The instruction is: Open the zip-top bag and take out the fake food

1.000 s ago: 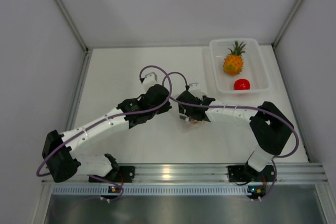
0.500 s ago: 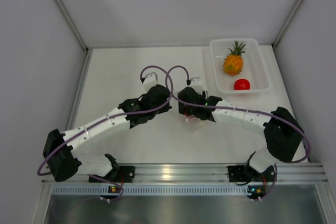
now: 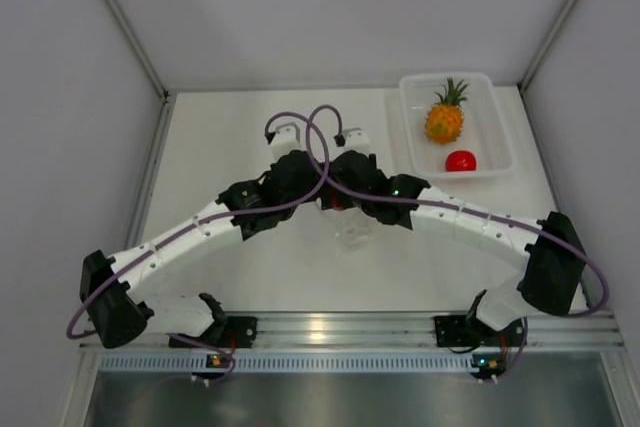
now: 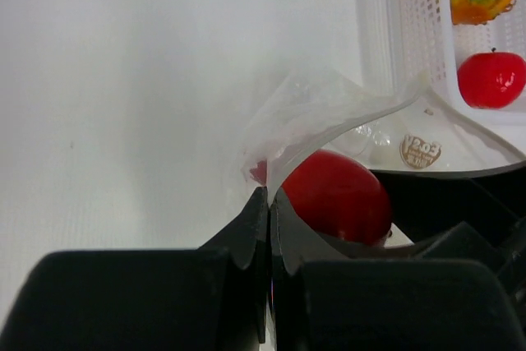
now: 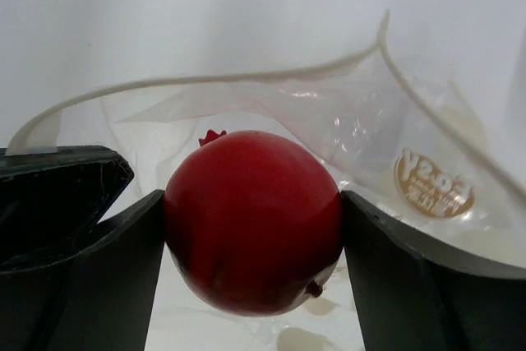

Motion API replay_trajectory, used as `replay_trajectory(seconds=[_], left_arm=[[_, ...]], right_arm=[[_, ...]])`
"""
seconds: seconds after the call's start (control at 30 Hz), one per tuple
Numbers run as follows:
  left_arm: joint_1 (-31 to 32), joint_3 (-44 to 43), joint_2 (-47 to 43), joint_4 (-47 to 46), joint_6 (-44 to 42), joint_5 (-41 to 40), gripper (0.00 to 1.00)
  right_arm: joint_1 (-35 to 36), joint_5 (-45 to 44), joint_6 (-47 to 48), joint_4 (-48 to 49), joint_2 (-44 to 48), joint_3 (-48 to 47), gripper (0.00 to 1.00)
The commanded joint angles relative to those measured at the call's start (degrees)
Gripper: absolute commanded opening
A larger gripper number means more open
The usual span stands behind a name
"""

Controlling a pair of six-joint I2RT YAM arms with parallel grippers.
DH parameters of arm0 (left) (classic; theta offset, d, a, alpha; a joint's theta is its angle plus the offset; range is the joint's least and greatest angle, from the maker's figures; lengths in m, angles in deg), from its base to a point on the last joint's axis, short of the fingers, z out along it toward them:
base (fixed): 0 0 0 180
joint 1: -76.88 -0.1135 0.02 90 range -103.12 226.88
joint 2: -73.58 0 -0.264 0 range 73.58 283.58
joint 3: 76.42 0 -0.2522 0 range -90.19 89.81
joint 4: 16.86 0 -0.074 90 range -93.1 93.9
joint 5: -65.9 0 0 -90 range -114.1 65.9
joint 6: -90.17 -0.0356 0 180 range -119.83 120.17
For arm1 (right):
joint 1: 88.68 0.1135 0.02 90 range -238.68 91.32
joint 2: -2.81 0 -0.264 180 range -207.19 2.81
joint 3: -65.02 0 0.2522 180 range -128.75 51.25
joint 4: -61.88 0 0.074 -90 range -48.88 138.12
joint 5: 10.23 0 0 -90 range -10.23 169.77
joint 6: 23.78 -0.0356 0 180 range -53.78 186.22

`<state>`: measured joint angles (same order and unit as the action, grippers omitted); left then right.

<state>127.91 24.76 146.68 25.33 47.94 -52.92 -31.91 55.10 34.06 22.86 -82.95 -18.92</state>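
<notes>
The clear zip-top bag [image 4: 329, 108] is held up with its mouth spread wide. My left gripper [image 4: 269, 203] is shut on the bag's edge near one corner. Inside the mouth sits a glossy red round fruit [image 5: 253, 219], and my right gripper [image 5: 253, 203] is shut on it, a finger pressed against each side. From above, the two grippers meet mid-table, left [image 3: 312, 195] beside right [image 3: 338, 202], with the bag [image 3: 352, 232] hanging just in front of them. A toy pineapple [image 3: 444, 117] and another red fruit [image 3: 460, 160] lie in the bin.
A rigid translucent bin [image 3: 405, 127] stands at the back right, close to my right arm's wrist. White walls close the table on the left, back and right. The arms' purple cables loop above the grippers.
Both grippers have moved toward the back of the table, lifting the bag. The right arm has stretched out to the left and its fingers have closed in on the red fruit.
</notes>
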Motion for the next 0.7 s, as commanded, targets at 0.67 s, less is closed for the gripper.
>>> replay_trajectory(seconds=[0.67], left_arm=[[-3.39, 1.51, -2.0, 0.84, -3.91, -4.67, 0.0]], right_arm=[[0.71, 11.03, 5.0, 13.73, 21.06, 6.63, 0.33]])
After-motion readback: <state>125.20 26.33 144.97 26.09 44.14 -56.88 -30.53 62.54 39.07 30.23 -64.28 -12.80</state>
